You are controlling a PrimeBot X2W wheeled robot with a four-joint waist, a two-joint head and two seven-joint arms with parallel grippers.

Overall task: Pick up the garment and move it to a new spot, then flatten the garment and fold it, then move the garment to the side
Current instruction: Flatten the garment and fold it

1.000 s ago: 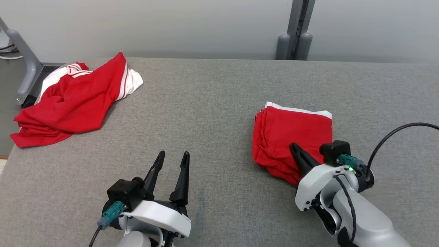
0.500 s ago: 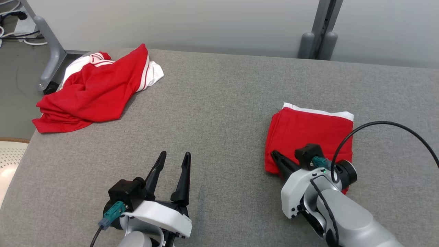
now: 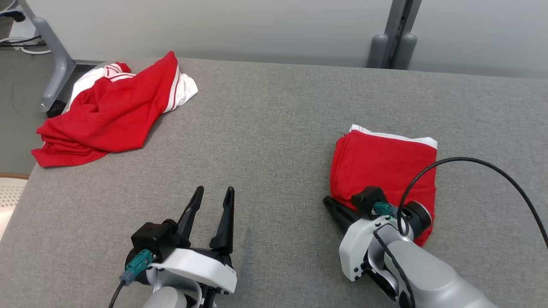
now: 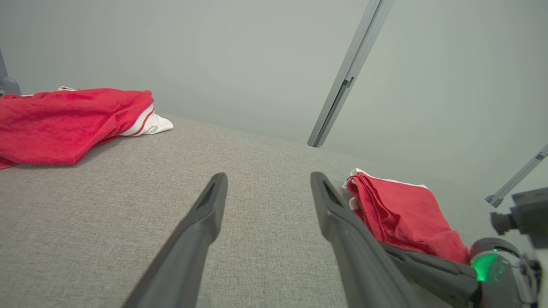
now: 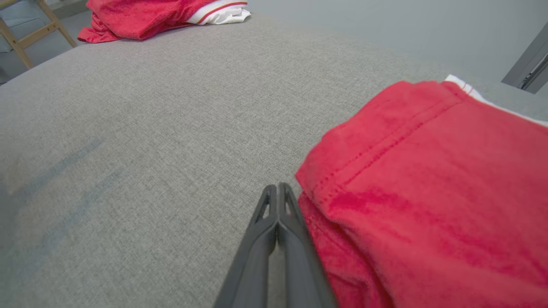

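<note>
A folded red garment (image 3: 385, 167) with a white edge lies flat on the right of the grey fabric table (image 3: 274, 128). It also shows in the left wrist view (image 4: 402, 214) and the right wrist view (image 5: 428, 192). My right gripper (image 3: 329, 202) is shut and empty, low at the garment's near left corner, its fingers (image 5: 276, 188) alongside the cloth's edge. My left gripper (image 3: 215, 190) stands open and empty over bare table at the near middle (image 4: 269, 177). A second, crumpled red and white garment (image 3: 107, 115) lies at the far left corner.
A grey frame leg (image 3: 51, 64) stands past the table's far left corner and a grey post (image 3: 394, 38) rises behind the back edge. A black cable (image 3: 492, 171) loops over the right arm. A wooden chair (image 5: 25, 34) stands beyond the crumpled garment.
The head camera has shifted. My right gripper, still shut, has slid from on top of the folded garment's near part to its near left corner. The left gripper has not moved.
</note>
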